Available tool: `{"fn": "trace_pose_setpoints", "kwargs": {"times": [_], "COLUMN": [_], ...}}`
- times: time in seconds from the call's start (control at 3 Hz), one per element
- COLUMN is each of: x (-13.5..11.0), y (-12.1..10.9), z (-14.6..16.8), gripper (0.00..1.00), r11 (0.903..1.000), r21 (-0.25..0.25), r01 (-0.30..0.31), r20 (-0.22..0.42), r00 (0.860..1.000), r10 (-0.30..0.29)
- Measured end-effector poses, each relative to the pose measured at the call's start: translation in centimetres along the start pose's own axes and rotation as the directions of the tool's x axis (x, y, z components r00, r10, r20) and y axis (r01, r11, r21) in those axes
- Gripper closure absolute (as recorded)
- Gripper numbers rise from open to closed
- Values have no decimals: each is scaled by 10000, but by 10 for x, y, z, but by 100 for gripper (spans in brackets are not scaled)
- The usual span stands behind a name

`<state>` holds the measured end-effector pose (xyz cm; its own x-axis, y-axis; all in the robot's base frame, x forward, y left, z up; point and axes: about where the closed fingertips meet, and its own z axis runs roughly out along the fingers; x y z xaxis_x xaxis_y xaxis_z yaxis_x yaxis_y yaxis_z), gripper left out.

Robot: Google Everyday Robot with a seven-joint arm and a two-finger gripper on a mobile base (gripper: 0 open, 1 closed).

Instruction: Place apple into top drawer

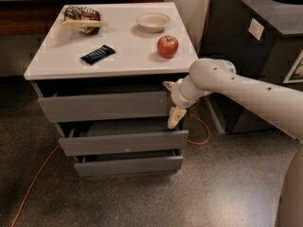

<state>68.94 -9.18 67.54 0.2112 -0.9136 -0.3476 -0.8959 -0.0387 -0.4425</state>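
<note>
The red apple (pixel 167 46) stands on the white cabinet top (pixel 71 63) near its right front corner, next to a shallow cream bowl (pixel 153 21). The top drawer (pixel 102 106) shows its grey front below the top, with a dark gap above it; its interior is hidden. My gripper (pixel 171 101) is at the right end of that drawer front, below and just right of the apple. It is open, with one finger (pixel 168 85) at the front's upper edge and the other finger (pixel 175 117) at its lower edge.
A dark snack bar (pixel 97 54) and a bagged snack (pixel 81 19) lie on the cabinet top. Two shorter grey drawers (pixel 123 143) sit below, slightly out. A dark bin unit (pixel 251 46) stands to the right. An orange cable (pixel 33 183) runs along the floor.
</note>
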Motion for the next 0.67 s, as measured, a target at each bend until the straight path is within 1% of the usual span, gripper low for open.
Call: {"fn": "trace_pose_setpoints", "kwargs": {"times": [0.33,0.67], "x": [4,6], "y": [-17,-23], "z": [18,24], "gripper": [2,25], "r11": [9998,9991], "r21": [39,-52], "r01": [-183,-426], "r20": [-71,-126], "r00": [9998,9990], "r10": [183,425]}}
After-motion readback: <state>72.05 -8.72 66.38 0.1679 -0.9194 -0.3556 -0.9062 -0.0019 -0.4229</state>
